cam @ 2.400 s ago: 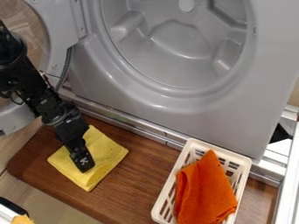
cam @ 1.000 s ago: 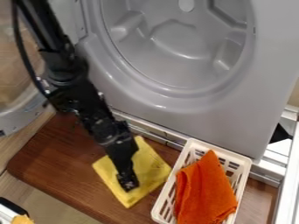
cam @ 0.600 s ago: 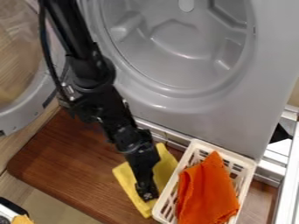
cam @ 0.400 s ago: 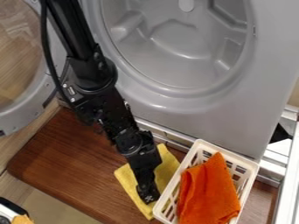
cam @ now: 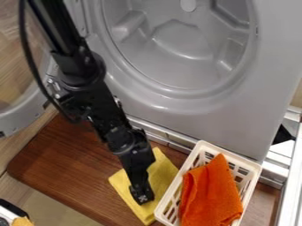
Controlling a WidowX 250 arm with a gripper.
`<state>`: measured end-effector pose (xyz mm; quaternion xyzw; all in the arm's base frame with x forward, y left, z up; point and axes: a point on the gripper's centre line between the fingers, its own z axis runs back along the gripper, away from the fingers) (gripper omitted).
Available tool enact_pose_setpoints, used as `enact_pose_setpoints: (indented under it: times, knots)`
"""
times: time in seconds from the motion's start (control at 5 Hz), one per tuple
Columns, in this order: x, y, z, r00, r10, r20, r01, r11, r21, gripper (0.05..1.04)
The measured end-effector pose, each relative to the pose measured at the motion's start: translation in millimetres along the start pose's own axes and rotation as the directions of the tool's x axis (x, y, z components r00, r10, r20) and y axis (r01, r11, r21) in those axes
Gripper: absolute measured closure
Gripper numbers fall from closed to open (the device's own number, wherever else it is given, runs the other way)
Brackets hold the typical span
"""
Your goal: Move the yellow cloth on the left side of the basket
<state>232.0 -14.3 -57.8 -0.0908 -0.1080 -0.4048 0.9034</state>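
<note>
The black gripper (cam: 142, 196) points down onto the yellow cloth (cam: 162, 175), over its middle. The cloth lies flat on the brown wooden board, directly left of the white basket (cam: 187, 164), with its right edge at the basket's left wall. Part of the cloth is hidden under the gripper and arm. An orange cloth (cam: 210, 190) lies in the basket.
Behind the board (cam: 65, 167) stands a grey washing machine (cam: 177, 106), its round door (cam: 29, 108) swung out at the left. White metal rails (cam: 290, 176) run along the right edge. A small orange-yellow item (cam: 22, 221) shows at the bottom left corner.
The gripper and yellow cloth moved right across the board to the basket, which shifted slightly right. Since the latest earlier frame, both gripper and cloth have come back a little to the left.
</note>
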Motion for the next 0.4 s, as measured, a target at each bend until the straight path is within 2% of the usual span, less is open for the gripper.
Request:
enact_pose_setpoints:
  times: [0.2,0.4]
  knots:
    - [3.8,-2.5,18.5,1.000,-0.002,0.030,0.001,0.999,0.033,0.084]
    - [5.5,-6.1,47.2,0.996,-0.013,0.093,0.005,0.996,0.094,0.084]
